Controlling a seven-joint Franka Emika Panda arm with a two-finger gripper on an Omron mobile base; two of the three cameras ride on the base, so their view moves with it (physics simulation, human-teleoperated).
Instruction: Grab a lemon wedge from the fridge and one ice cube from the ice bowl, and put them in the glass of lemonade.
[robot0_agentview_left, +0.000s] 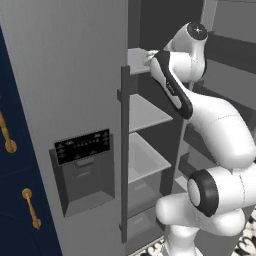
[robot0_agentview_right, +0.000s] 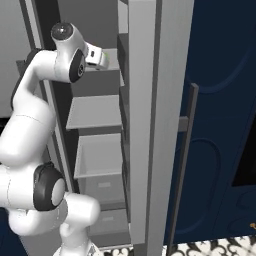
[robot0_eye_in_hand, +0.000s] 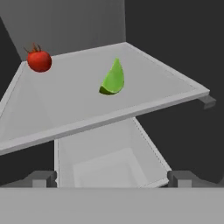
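The fridge (robot0_agentview_left: 65, 75) stands with its right door swung open, and my arm reaches into it at the height of the upper shelf. On that grey shelf (robot0_eye_in_hand: 65, 105) lies the lemon wedge (robot0_eye_in_hand: 113, 78), small and yellow-green, tip pointing up and away. My gripper (robot0_eye_in_hand: 112, 179) hangs in front of the shelf's edge and a little below it, open wide, with nothing between its fingertips (robot0_eye_in_hand: 41, 178). The wedge is ahead of the gripper, close to its centre line and apart from it. The ice bowl and the glass of lemonade are out of view.
A red tomato (robot0_eye_in_hand: 39, 60) sits at the shelf's far left corner. Below the shelf is an open pale drawer bin (robot0_eye_in_hand: 109, 166). The open door (robot0_agentview_right: 145, 125) stands to the right of the arm. Navy cabinets with brass handles (robot0_agentview_left: 7, 145) flank the fridge.
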